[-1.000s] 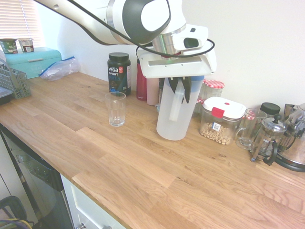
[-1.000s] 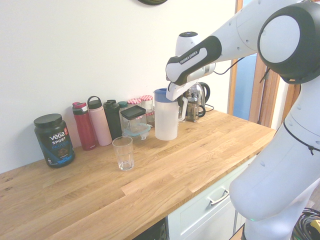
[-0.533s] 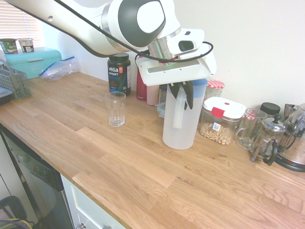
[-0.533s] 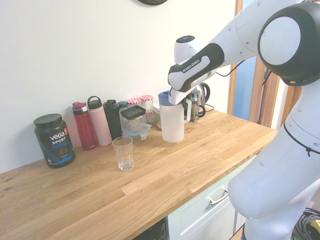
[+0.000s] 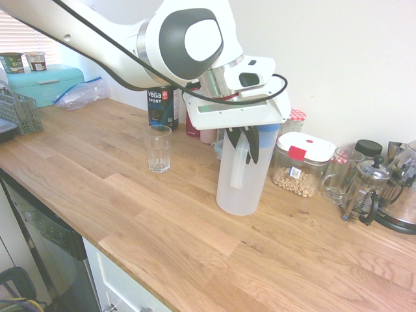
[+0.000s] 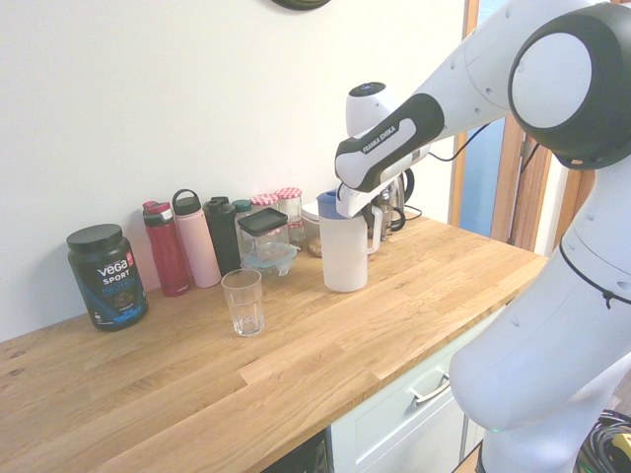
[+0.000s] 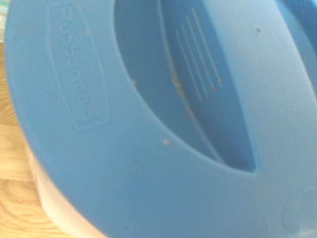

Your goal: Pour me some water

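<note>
The claw (image 5: 244, 138) is closed on the white handle (image 5: 238, 160) of the tall frosted translucent plastic jug with a blue lid (image 5: 242, 174), dark fingers clamped on either side of the handle near its top. The jug stands upright, its long axis close to vertical, with its base at or just above the wooden table (image 5: 162, 221); contact with the surface cannot be confirmed from either exterior view. Any water inside is not discernible through the frosted wall. The wrist view is filled by the blue lid (image 7: 148, 124) from close above, which places the claw directly over the jug's top. The relation that governs the pour: the small clear ribbed glass tumbler (image 5: 157, 148) stands upright and empty on the table, well apart from the jug, toward the picture's left in the first exterior view and likewise left in the second exterior view (image 6: 243, 303). No object stands between them. In my judgement the jug must be carried sideways toward the tumbler, then tipped with its spout side leading over the rim; which side of the lid bears the spout cannot be determined here. A row of bottles (image 6: 197, 238) lines the wall behind the path.
</note>
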